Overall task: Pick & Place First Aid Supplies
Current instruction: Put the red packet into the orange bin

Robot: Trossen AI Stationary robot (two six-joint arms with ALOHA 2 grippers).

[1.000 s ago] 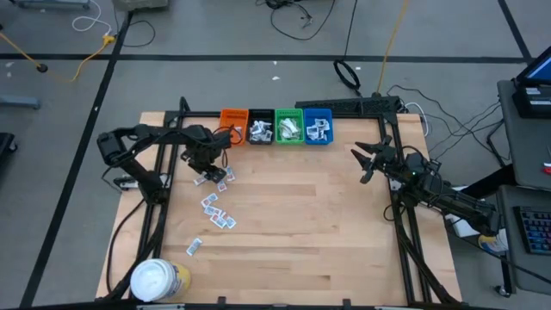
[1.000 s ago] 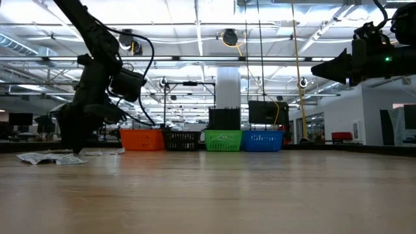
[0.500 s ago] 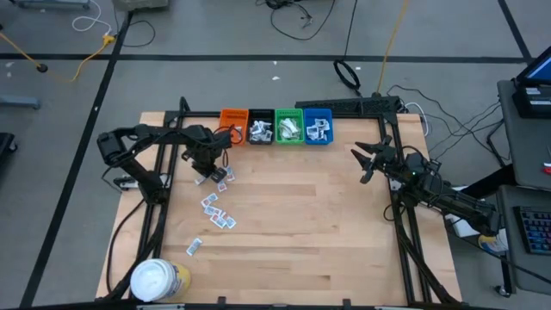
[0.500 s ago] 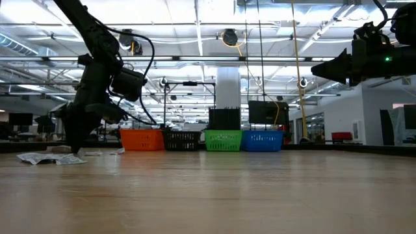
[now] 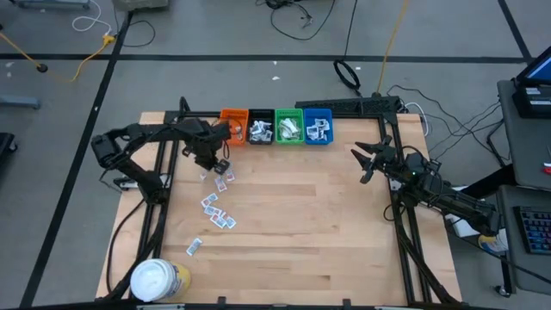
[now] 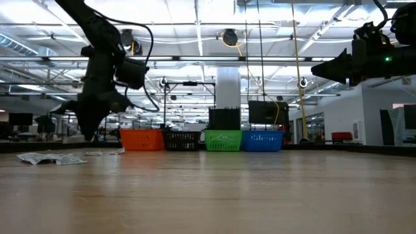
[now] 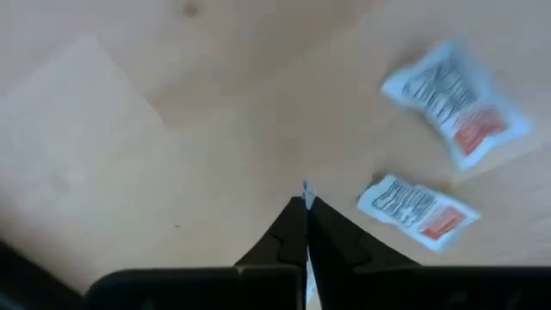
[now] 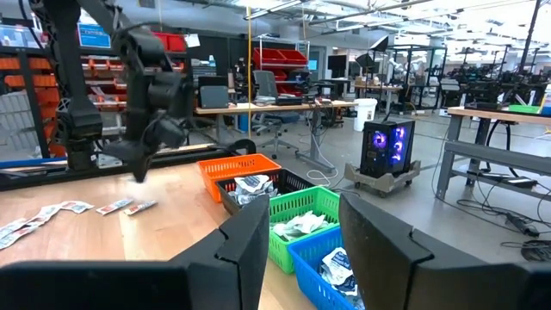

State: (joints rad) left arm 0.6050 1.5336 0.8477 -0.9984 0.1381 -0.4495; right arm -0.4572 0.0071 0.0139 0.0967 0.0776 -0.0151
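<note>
The left gripper hangs above the table's far left part, just near of the orange bin. Its two fingers are pressed together on the thin edge of a white packet, a sliver of which shows between the tips. The right gripper waits over the right side of the table, well apart from the packets, with its fingers partly open and nothing between them.

The wooden table carries everything. At its near left corner stands a white-lidded yellow tub. Along the far edge runs a row of four small bins touching side by side: orange at the left, then the black bin, the green bin and the blue bin at the right. The black, green and blue ones hold heaps of packets; what lies in the orange one cannot be told.

The loose first aid packets lie scattered on the left part of the table, in a loose trail from under the left gripper toward the tub. Two white sachets with dark and red print lie on the wood just beside the left gripper's tips.
</note>
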